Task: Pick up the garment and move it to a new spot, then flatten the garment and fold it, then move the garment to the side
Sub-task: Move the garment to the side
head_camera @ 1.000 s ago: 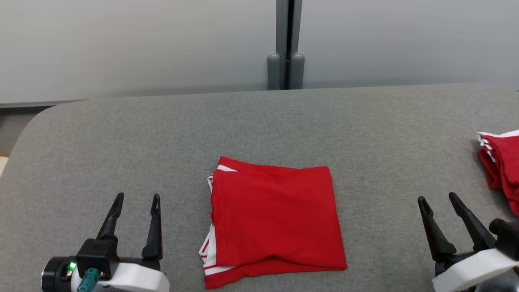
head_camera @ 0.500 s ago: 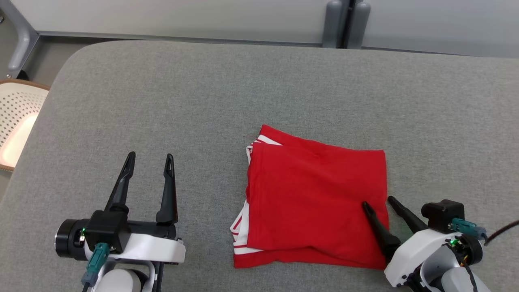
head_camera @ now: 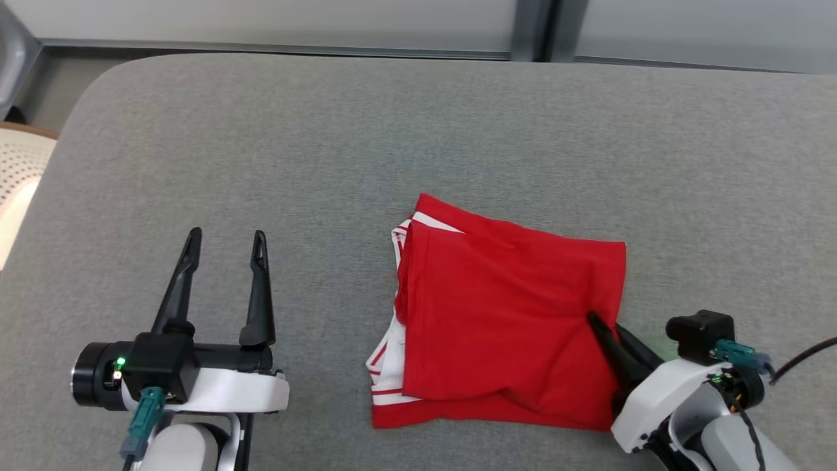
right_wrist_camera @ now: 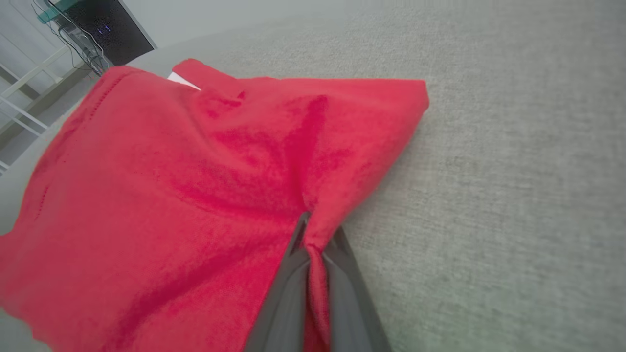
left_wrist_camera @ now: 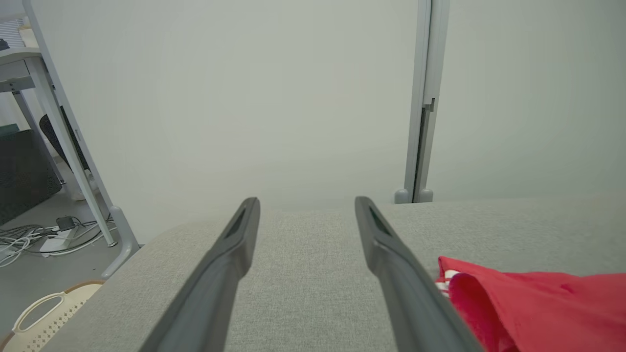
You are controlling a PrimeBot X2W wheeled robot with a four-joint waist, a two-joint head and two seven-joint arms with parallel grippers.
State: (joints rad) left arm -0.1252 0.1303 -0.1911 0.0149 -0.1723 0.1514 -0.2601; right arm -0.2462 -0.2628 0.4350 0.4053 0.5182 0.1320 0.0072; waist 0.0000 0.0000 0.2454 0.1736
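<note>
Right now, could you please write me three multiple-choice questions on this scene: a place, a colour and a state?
1. Where does the right gripper grip the garment?
A. Near its right edge
B. At its striped left edge
C. At its far left corner
2. What colour is the garment's trim?
A. Blue
B. White
C. Yellow
3. How is the left gripper?
A. Shut on the garment
B. Shut on nothing
C. Open, holding nothing

Answers: 1 A, the right wrist view shows cloth pinched in its jaws there; 2 B, white stripes line its left edge; 3 C, its jaws stand apart, nothing between them.
</note>
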